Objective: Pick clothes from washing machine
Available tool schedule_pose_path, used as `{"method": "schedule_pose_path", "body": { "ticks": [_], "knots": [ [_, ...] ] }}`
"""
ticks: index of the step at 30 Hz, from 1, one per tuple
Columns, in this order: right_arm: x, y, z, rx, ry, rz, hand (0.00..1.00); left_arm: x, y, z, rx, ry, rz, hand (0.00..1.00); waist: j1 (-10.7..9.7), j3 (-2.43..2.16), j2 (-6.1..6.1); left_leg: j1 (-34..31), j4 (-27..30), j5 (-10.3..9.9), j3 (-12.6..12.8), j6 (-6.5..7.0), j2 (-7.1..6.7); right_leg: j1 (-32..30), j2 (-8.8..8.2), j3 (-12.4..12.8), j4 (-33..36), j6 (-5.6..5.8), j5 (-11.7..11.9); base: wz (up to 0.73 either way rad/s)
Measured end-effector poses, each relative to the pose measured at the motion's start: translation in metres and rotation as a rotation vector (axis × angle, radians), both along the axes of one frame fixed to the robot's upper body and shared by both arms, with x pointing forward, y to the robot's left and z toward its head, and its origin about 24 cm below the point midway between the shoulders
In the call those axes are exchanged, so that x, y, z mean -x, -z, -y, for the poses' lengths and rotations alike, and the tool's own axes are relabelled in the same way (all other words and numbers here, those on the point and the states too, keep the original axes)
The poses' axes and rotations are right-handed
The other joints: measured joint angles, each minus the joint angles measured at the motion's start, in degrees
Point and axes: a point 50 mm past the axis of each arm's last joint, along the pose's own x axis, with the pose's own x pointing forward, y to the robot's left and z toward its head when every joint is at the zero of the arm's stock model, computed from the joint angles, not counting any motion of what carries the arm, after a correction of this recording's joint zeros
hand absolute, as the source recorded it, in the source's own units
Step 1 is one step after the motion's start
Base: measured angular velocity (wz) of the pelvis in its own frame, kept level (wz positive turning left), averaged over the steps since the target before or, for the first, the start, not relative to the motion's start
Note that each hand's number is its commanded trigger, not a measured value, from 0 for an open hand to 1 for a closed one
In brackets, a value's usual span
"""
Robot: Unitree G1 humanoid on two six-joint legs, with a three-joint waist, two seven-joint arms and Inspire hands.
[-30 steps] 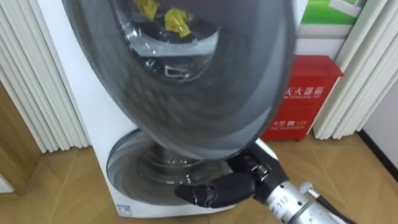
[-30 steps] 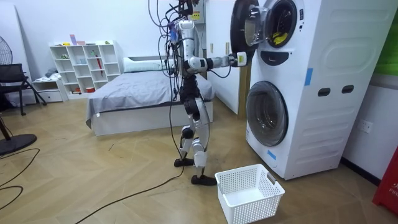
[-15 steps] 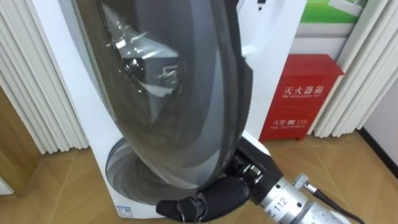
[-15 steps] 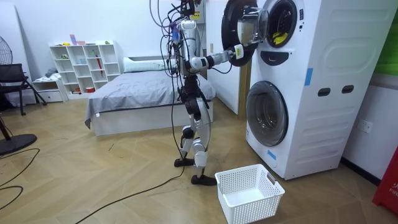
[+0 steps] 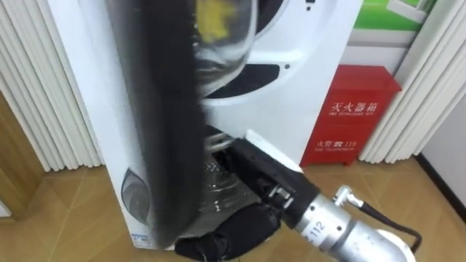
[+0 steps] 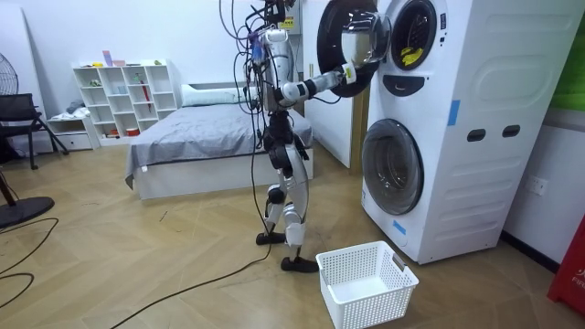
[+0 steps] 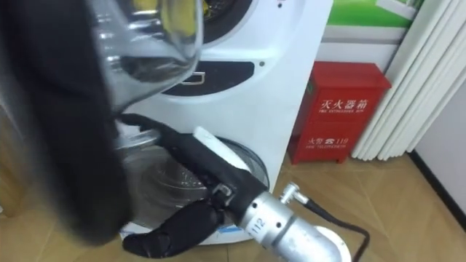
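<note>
Pleated white curtains [image 5: 44, 87] are seen at the far left, hanging in narrow vertical folds over a wood-grain floor. Next to them the round door [image 5: 171, 109] of the upper washer [image 5: 313, 44] is seen swung open and nearly edge-on: a thick, dark, matt rim with a clear, glossy glass bowl [image 5: 222, 51] bulging from it. Yellow clothes [image 5: 212, 16] are seen through that glass, crumpled and lying inside the drum, untouched. Below the door, the right hand [image 5: 226, 234], black and smooth on a silver cylindrical wrist, is held with its fingers stretched out almost straight against the door's lower rim; nothing is clasped in it. Behind the hand the chrome-ringed porthole of the lower machine [image 6: 393, 164] is visible. To the right a boxy red metal cabinet [image 5: 357, 109] is set against the wall. In the room view the robot is seen standing upright beside the stacked machines, and a white lattice-walled plastic basket [image 6: 366, 283] is set on the floor near its feet.
</note>
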Motion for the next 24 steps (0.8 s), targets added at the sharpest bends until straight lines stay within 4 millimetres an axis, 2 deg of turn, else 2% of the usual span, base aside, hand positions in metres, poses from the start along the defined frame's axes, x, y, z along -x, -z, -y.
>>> {"method": "schedule_pose_path", "body": {
  "ticks": [5,8,13,14,20,24],
  "knots": [
    [0.008,-0.002,-0.024,0.006,-0.125,0.012,0.0,-0.002,0.0,0.002,-0.002,0.035,-0.007,0.0,2.3,0.06,-0.05,0.0,-0.4,0.0,-0.6,0.0,0.03,0.2,0.16,-0.6,-0.2,0.05,0.0,0.08],
    [0.015,-0.007,-0.041,-0.023,-0.204,0.016,0.0,-0.007,0.0,0.003,-0.002,0.043,0.002,0.0,4.0,0.09,0.01,0.0,-0.7,0.0,-1.9,0.04,0.05,0.9,0.03,-1.7,-0.9,0.2,-0.2,0.19],
    [0.018,-0.007,-0.05,0.002,-0.268,0.024,0.0,-0.008,-0.001,0.002,-0.007,0.043,0.001,0.0,5.2,0.21,-0.06,0.0,-0.8,0.2,-3.7,0.3,-0.25,1.8,-0.66,-3.3,-1.1,0.78,-0.9,0.21],
    [0.019,-0.006,-0.051,0.008,-0.282,0.02,0.0,-0.009,-0.001,0.002,-0.004,0.045,0.002,0.0,6.0,0.24,-0.05,0.0,-0.8,0.3,-3.8,0.47,-0.37,1.8,-0.84,-3.5,-1.1,0.88,-1.0,0.1],
    [0.028,0.001,-0.06,0.04,-0.352,0.0,0.0,-0.012,-0.003,-0.001,-0.013,0.045,0.0,0.0,7.2,0.53,-0.81,0.0,-0.9,0.3,-4.5,0.59,-0.53,2.2,-1.2,-4.0,-1.2,1.28,-1.3,0.09],
    [0.028,0.002,-0.06,0.047,-0.354,-0.004,0.0,-0.016,-0.004,0.0,-0.014,0.046,0.01,0.0,7.5,0.62,-0.95,-0.4,-0.9,0.3,-4.5,0.59,-0.53,2.2,-1.45,-4.7,-1.3,1.34,-1.5,0.09]
  ]
}}
